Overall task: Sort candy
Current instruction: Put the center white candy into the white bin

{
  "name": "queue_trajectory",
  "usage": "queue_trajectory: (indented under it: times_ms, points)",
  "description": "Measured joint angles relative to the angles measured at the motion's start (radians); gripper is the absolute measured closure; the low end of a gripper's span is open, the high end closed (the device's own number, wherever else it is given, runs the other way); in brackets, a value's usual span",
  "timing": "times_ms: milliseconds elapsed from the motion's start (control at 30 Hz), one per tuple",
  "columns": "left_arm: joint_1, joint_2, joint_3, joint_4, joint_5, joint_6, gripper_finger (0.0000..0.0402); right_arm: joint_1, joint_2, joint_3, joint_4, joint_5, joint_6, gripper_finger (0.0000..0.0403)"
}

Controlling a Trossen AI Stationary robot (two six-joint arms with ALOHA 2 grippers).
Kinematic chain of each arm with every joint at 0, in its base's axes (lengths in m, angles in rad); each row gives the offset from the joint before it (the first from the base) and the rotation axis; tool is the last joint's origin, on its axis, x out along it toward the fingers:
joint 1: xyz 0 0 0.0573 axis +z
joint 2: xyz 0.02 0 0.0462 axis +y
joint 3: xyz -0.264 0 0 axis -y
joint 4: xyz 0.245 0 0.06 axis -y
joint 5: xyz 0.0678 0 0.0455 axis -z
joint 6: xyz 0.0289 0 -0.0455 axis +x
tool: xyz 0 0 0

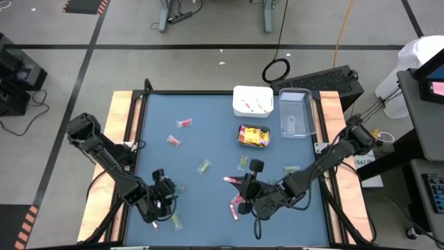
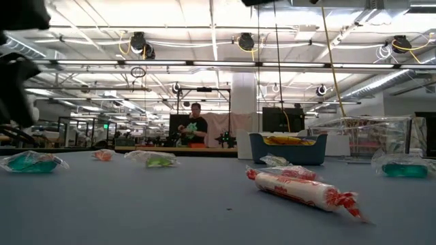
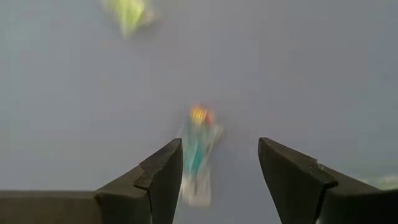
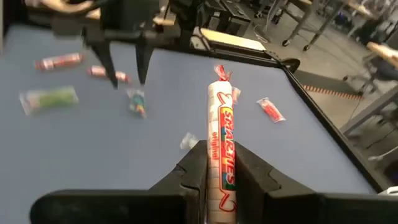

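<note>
While the teal plastic bin point(image 1: 254, 136) at the far side already holds yellow square packets and the white tray point(image 1: 252, 101) a few pink sticks, sorting looks well short of done: crinkly clear-wrapped red and green sweets point(image 1: 203, 167) lie scattered over the matte blue worktop point(image 1: 208, 139). The right end effector point(image 4: 219, 163) grips a slim pink-white cylindrical candy roll point(image 4: 221, 134) above the near centre. The left end effector point(image 3: 219, 168), fingers parted, hovers over a teal-wrapped sweet point(image 3: 198, 152) near-left.

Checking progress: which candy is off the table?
The Smarties roll clamped in the right gripper; every other candy lies on the blue table or in the bin and tray.
</note>
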Motion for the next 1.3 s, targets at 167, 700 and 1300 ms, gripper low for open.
queue_trajectory:
  times_ms: [167,700,1300]
  points:
    - [-0.037,0.000,0.000,-0.077,0.086,-0.144,0.0188,-0.001,0.043,0.000,0.004,0.000,-0.013,0.0355]
    - [-0.075,-0.001,0.000,-0.075,0.067,-0.202,0.0188,-0.193,0.049,0.000,-0.116,0.127,-0.094,0.0355]
    - [-0.093,-0.001,0.000,-0.061,0.016,-0.201,0.0188,-1.003,-0.003,0.000,-0.225,-0.501,-0.415,0.0355]
